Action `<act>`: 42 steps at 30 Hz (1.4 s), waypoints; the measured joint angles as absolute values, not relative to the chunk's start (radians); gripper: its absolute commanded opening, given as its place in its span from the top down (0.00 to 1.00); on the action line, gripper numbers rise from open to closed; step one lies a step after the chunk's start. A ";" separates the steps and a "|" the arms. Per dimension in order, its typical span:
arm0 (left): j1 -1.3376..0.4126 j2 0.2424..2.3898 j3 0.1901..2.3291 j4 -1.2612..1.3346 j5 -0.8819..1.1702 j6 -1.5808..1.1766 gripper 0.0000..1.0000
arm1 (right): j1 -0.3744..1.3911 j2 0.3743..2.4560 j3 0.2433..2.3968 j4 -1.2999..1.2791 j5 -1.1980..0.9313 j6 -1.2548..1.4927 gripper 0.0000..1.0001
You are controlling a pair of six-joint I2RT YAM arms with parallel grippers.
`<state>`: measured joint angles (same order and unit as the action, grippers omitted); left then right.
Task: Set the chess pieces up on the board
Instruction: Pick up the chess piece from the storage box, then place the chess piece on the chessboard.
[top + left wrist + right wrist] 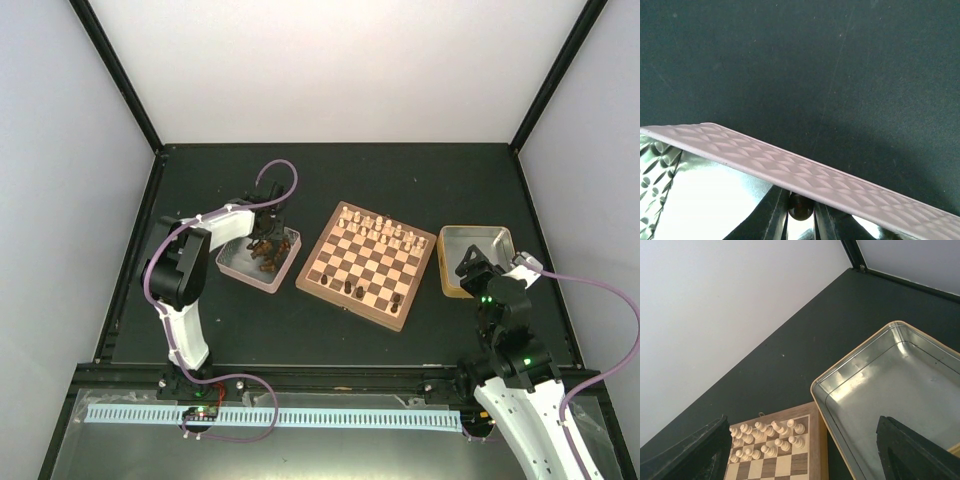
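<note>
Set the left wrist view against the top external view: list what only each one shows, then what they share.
Only the left wrist: the left pincer up close, its fingers tight on either side of one dark chess piece, just below the tray rim. Only the top external: the board, cream pieces along its far side, a few dark men on its near rows, and the right pincer open above a second tray. Both: the left tray and the black table.
</note>
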<state>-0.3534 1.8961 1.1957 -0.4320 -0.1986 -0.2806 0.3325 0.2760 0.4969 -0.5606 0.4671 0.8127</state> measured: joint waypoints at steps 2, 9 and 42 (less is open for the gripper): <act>-0.353 1.896 1.190 -0.410 -0.199 -0.265 0.93 | 0.332 0.276 0.497 -0.560 0.466 0.813 0.20; -0.353 1.882 1.163 -0.372 -0.199 -0.246 0.98 | 0.332 0.288 0.497 -0.559 0.462 0.812 0.20; -0.754 1.527 1.135 -0.460 0.140 -0.307 0.94 | 0.332 0.276 0.496 -0.546 0.461 0.814 0.20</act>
<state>-0.7544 1.5269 1.1347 -0.4599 0.1398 -0.3073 0.3325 0.2764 0.4965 -0.5465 0.4610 0.8139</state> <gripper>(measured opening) 0.102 0.802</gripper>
